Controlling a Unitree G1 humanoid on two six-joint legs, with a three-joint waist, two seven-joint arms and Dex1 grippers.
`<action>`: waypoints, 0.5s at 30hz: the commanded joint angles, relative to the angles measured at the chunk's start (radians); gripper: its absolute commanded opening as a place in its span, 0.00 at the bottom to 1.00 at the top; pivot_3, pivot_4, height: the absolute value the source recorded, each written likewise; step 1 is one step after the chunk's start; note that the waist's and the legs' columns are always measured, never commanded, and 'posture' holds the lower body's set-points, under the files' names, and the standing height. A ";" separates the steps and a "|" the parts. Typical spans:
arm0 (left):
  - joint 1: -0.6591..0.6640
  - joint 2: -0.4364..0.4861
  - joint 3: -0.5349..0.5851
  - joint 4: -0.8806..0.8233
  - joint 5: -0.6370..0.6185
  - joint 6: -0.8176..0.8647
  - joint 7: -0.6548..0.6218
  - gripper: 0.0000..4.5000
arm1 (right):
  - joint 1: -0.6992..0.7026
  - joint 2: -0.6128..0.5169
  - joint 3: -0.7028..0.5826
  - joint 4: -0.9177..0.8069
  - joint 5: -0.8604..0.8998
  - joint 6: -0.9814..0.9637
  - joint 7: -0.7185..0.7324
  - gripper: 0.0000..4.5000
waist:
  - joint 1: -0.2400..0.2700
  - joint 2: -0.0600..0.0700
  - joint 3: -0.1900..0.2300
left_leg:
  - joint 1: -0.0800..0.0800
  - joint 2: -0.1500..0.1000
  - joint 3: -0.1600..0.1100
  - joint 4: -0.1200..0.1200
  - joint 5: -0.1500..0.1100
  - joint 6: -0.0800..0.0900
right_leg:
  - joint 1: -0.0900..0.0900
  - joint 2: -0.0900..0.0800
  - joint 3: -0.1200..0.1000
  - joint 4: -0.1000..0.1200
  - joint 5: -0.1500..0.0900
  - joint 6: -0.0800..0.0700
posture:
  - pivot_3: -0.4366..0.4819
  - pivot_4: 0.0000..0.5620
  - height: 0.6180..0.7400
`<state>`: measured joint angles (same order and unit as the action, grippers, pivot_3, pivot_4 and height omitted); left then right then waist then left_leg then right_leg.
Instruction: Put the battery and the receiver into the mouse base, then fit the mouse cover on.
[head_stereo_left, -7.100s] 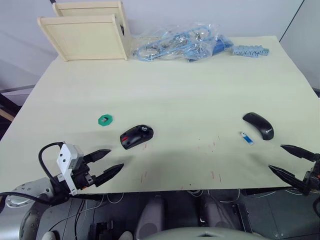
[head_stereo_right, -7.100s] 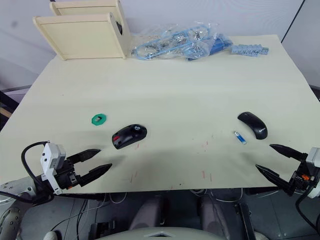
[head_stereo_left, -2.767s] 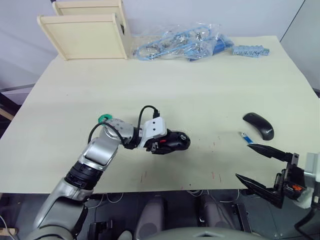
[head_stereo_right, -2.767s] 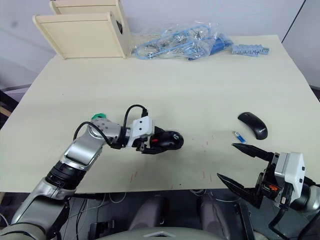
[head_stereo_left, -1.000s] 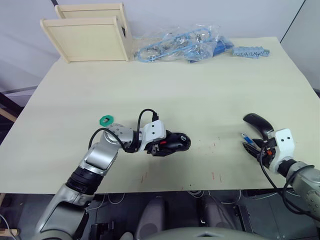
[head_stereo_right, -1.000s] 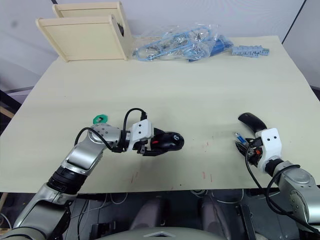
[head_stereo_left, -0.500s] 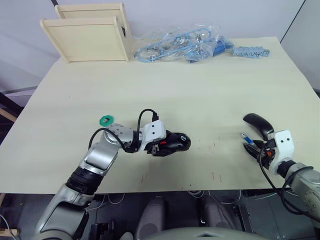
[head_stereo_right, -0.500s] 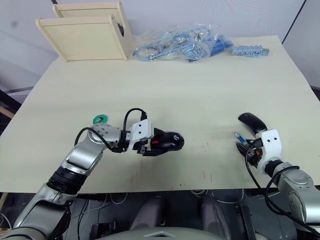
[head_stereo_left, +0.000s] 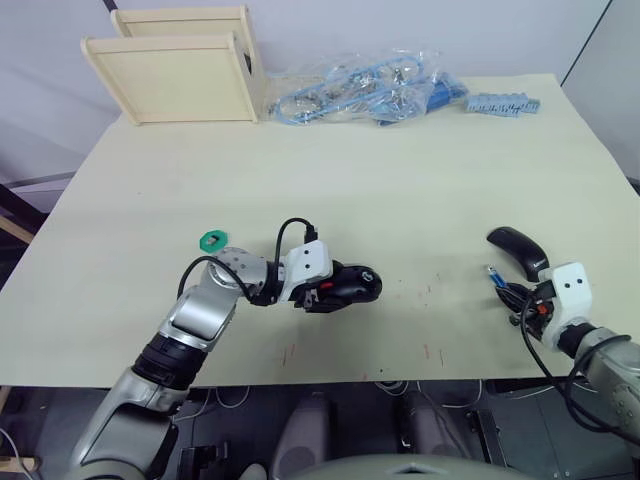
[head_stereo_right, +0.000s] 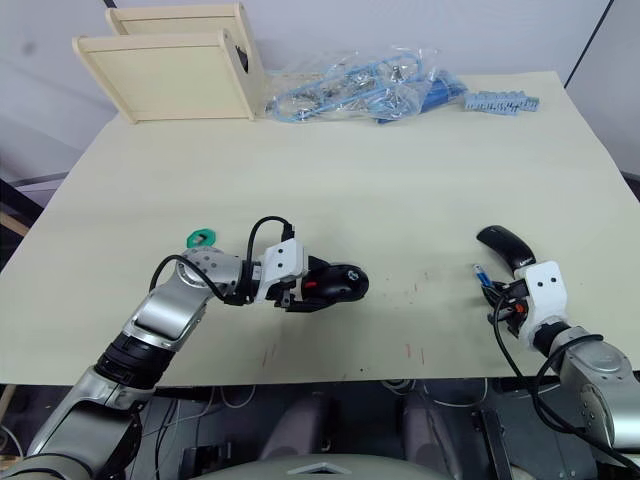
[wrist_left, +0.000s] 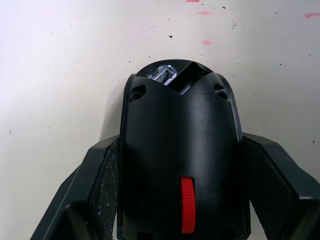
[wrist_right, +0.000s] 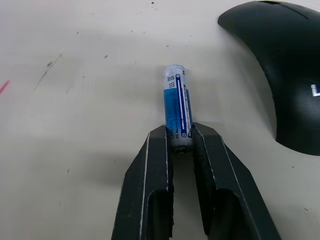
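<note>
So the right end effector is clamped on the battery, pinching its near end between both fingers while the rest of the blue cylinder sticks out ahead, lying on the tabletop. That's down in the lower right of the head view, just beside the mouse cover, which sits glossy side up a bit further up-frame.

Over in the middle-left, the left end effector has the mouse base gripped from both sides, red scroll wheel facing up and the hollow compartment at the far end open.

The little green disc sits off to the left of that arm; can't make out the receiver in it. Upper frame has wooden boxes and a pile of bagged blue cables.
</note>
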<state>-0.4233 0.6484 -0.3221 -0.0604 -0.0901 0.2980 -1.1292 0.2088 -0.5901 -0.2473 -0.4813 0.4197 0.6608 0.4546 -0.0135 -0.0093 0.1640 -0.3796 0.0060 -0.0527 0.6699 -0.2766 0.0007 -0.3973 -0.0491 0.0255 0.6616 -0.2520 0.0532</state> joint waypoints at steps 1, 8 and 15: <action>0.024 0.000 -0.031 -0.008 0.014 0.006 -0.010 0.66 | 0.001 -0.063 -0.019 -0.140 0.011 0.017 0.034 0.01 | 0.000 0.000 0.000 | 0.000 0.000 0.000 0.000 0.000 0.000 | 0.000 0.000 0.000 0.000 0.000 0.000 | 0.48 0.27 1.00; 0.021 0.005 -0.030 -0.006 0.014 0.007 -0.016 0.66 | -0.172 -0.249 0.005 -0.407 0.197 0.448 0.022 0.01 | 0.001 0.000 0.000 | -0.001 0.000 -0.002 0.000 0.000 0.000 | 0.000 0.000 -0.002 0.000 0.000 0.000 | 0.48 0.27 1.00; 0.015 0.008 -0.032 -0.003 0.018 0.004 -0.022 0.66 | -0.587 -0.204 0.136 -0.418 0.429 0.873 0.006 0.01 | -0.001 -0.001 0.000 | -0.001 0.000 -0.005 0.000 0.000 0.000 | 0.000 0.000 -0.003 -0.001 0.000 0.000 | 0.48 0.27 1.00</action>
<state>-0.4258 0.6488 -0.3238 -0.0652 -0.0835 0.2968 -1.1359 -0.3479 -0.8074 -0.1262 -0.8800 0.8102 1.4574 0.4686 -0.0141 -0.0103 0.1639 -0.3807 0.0056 -0.0580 0.6696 -0.2765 0.0008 -0.3970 -0.0490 0.0210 0.6605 -0.2521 0.0526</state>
